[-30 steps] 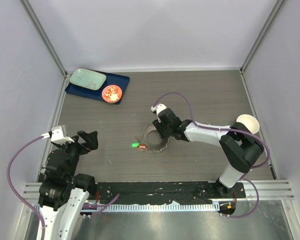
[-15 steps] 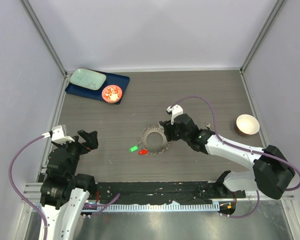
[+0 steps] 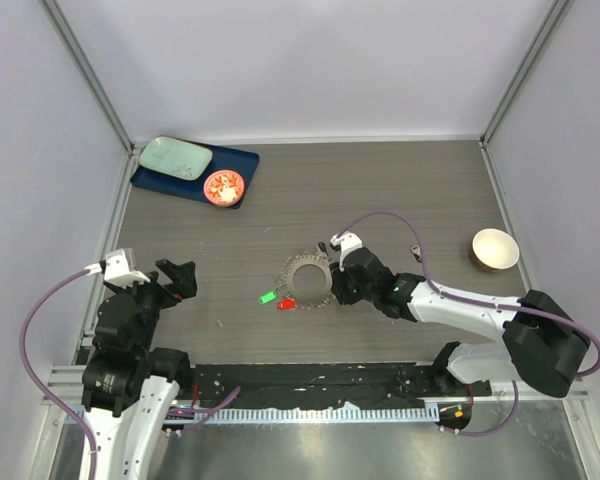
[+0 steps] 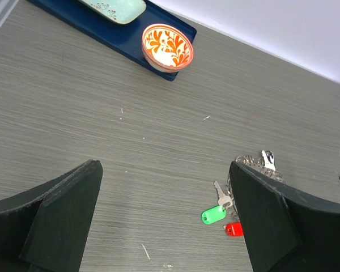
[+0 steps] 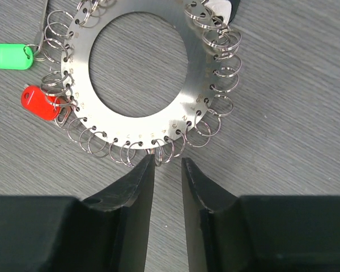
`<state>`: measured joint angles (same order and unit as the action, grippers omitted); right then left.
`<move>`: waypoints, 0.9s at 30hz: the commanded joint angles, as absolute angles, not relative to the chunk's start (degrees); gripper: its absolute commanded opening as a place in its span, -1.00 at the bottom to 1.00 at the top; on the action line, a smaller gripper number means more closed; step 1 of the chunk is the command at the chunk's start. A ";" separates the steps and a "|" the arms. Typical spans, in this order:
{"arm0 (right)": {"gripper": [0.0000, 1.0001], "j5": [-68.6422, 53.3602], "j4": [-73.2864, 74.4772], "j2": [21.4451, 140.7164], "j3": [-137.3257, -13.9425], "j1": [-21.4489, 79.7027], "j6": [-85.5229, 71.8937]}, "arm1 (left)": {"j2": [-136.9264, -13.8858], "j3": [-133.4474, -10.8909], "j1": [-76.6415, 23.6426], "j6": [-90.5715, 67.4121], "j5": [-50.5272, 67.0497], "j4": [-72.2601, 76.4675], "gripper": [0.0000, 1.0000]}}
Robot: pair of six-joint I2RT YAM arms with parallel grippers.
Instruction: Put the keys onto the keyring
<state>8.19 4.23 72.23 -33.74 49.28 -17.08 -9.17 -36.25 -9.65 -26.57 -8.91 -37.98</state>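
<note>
1. Keyring [image 5: 195,79] lies flat mid-desk [image 3: 400,190]. Green-tagged key [image 5: 11,56] and red-tagged key [image 5: 38,103] touch its left fringe.
2. Right gripper [image 5: 167,161] at the ring's right rim, jaws a narrow slit apart, nothing evidently held; probably aligning on the fringe.
3. Left gripper [image 4: 163,167] gapes wide, empty, near the desk's left edge.

Bare counter [image 4: 158,130] runs from the left gripper [image 4: 164,192] to the keyring [image 5: 199,73]. The right gripper [image 5: 167,161] blocks its right rim; keys [image 5: 38,102] crowd its left.

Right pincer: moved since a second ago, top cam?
Yes. In the top view the right pincer moved downward: from the far-right side of the keyring, which stayed put, to its near-right rim.
</note>
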 commanded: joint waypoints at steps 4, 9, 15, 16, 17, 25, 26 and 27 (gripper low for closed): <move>-0.38 6.16 0.62 75.06 -33.57 49.57 -22.50 | -10.11 -36.21 -9.14 -26.10 -7.91 -35.86 0.99; -0.39 3.52 -1.23 74.62 -33.31 50.09 -21.71 | -10.11 -36.21 -9.23 -26.10 -7.82 -35.77 0.99; -0.39 7.28 2.72 75.32 -35.76 53.43 -17.67 | -10.02 -36.12 -9.14 -26.10 -7.65 -35.86 0.99; -0.39 7.82 3.25 75.93 -36.03 53.70 -17.14 | -10.02 -36.12 -9.14 -26.10 -7.65 -35.86 1.00; -0.39 8.34 3.95 76.81 -36.30 53.96 -16.44 | -10.02 -36.21 -9.14 -26.10 -7.73 -35.86 0.99; -0.39 10.54 4.48 79.89 -39.02 56.07 -14.33 | -10.02 -36.12 -8.96 -26.02 -7.47 -35.77 0.99; -0.39 10.72 4.66 80.15 -39.28 56.16 -14.15 | -10.02 -36.12 -9.05 -26.02 -7.47 -35.77 1.00; -0.40 10.90 4.75 80.68 -39.72 56.16 -14.06 | -10.11 -36.12 -8.97 -26.02 -7.38 -35.77 0.99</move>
